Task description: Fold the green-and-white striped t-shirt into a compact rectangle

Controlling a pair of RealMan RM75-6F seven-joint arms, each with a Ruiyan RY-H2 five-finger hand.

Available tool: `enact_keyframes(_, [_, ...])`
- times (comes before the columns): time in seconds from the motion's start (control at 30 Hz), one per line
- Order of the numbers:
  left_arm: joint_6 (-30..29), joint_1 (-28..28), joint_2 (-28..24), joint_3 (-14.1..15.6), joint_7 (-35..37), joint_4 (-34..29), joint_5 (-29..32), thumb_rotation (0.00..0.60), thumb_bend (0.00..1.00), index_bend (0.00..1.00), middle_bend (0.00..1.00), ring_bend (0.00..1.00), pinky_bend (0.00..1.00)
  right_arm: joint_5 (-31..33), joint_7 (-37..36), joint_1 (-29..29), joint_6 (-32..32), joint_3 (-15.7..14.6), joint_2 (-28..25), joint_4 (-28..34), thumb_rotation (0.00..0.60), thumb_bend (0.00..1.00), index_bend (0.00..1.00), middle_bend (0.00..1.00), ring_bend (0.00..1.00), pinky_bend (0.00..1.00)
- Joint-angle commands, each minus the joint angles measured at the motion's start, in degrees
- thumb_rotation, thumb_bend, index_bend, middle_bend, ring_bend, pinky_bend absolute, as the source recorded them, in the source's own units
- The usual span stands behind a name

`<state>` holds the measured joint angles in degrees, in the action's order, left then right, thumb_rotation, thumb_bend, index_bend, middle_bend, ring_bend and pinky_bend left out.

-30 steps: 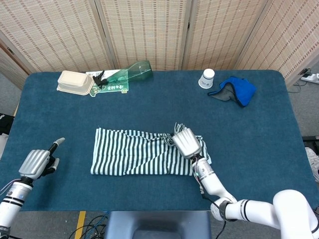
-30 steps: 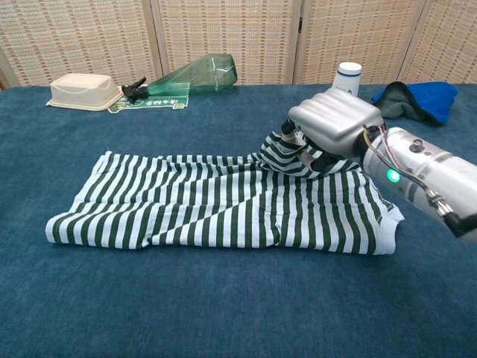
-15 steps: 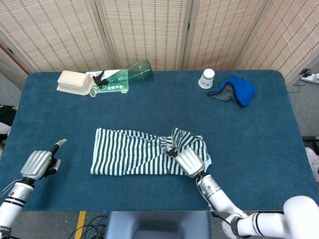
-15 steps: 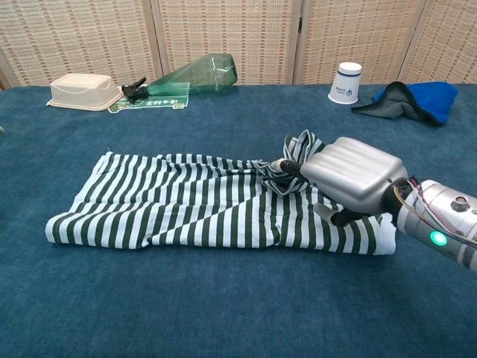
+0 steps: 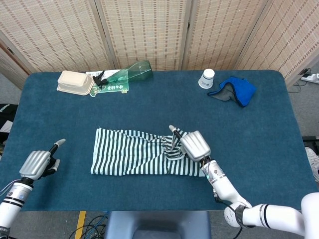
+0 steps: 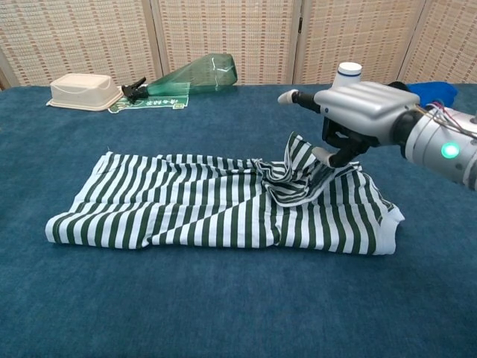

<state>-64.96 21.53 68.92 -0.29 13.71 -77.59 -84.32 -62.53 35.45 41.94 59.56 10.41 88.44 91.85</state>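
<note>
- Our right hand (image 6: 356,112) has risen since half a second ago, lifting a bunched fold of the striped t-shirt (image 5: 134,154) pinched under its fingers at centre frame; one finger points free.
- The shirt lies flattened low in the middle of the table (image 5: 259,129), so we judge the fold only begun.
- Our left hand (image 5: 37,163), lower left, holds nothing, fingers loosely curled with one extended.
- Takeaway box (image 5: 75,82), green bottle (image 5: 132,72), paper cup (image 5: 207,78) and blue cloth (image 5: 238,90) sit well apart along the top; nothing obstructs.
</note>
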Motion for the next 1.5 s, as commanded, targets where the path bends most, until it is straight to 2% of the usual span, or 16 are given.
enact_keyframes(0.03, [0.1, 0.0, -0.1, 0.0, -0.2, -0.1, 0.2, 0.600, 0.66, 0.10, 0.94, 0.89, 0.98, 7.7, -1.8, 3.3, -5.3, 4.0, -1.1, -1.9, 0.600, 0.49, 0.06, 0.94, 0.98, 1.00])
enact_keyframes(0.17, [0.1, -0.1, -0.3, 0.0, -0.7, -0.3, 0.3, 0.600, 0.66, 0.10, 0.94, 0.89, 0.98, 13.8, -1.2, 6.8, -10.4, 5.4, -0.9, -5.6, 0.600, 0.59, 0.08, 0.94, 0.98, 1.00])
enact_keyframes(0.3, [0.2, -0.2, -0.4, 0.0, -1.2, -0.6, 0.5, 0.600, 0.66, 0.10, 0.94, 0.89, 0.98, 18.2, 0.2, 10.0, -13.7, 5.3, -0.5, -8.7, 0.600, 0.72, 0.10, 0.94, 0.98, 1.00])
enact_keyframes(0.43, [0.3, -0.3, -0.6, 0.0, -1.6, -1.0, 0.6, 0.600, 0.66, 0.10, 0.94, 0.89, 0.98, 23.3, 1.6, 12.8, -16.9, 4.1, -0.4, -10.8, 0.600, 0.83, 0.14, 0.94, 0.98, 1.00])
enact_keyframes(0.6, [0.3, -0.5, -0.7, 0.1, -1.7, -1.0, 0.8, 0.600, 0.66, 0.10, 0.94, 0.89, 0.98, 26.0, 1.6, 14.3, -18.5, 2.0, -1.4, -10.4, 0.600, 0.88, 0.23, 0.94, 0.98, 1.00])
enact_keyframes(0.77, [0.5, -0.6, -0.5, 0.2, -1.6, -0.8, 0.7, 0.600, 0.66, 0.10, 0.94, 0.89, 0.98, 24.5, -0.3, 13.5, -17.5, -0.1, -3.0, -7.8, 0.600, 0.88, 0.29, 0.95, 0.98, 1.00])
enact_keyframes(1.07, [0.7, -0.3, -0.2, 0.3, -2.1, -0.9, 0.3, 0.600, 0.66, 0.10, 0.94, 0.89, 0.98, 14.4, -5.5, 8.0, -12.5, -4.8, -7.4, -0.6, 0.600, 0.88, 0.30, 0.95, 0.98, 1.00])
enact_keyframes(1.27, [1.0, -0.1, -0.1, 0.4, -2.5, -1.4, 0.1, 0.600, 0.66, 0.10, 0.94, 0.89, 0.98, 12.1, -6.4, 6.1, -11.2, -7.4, -7.8, -0.3, 0.600, 0.88, 0.30, 0.95, 0.98, 1.00])
enact_keyframes(1.5, [1.4, 0.0, -0.1, 0.5, -3.2, -1.8, 0.2, 0.600, 0.66, 0.10, 0.94, 0.89, 0.98, 13.3, -5.3, 6.0, -12.2, -9.2, -5.2, -4.4, 0.600, 0.88, 0.30, 0.95, 0.98, 1.00])
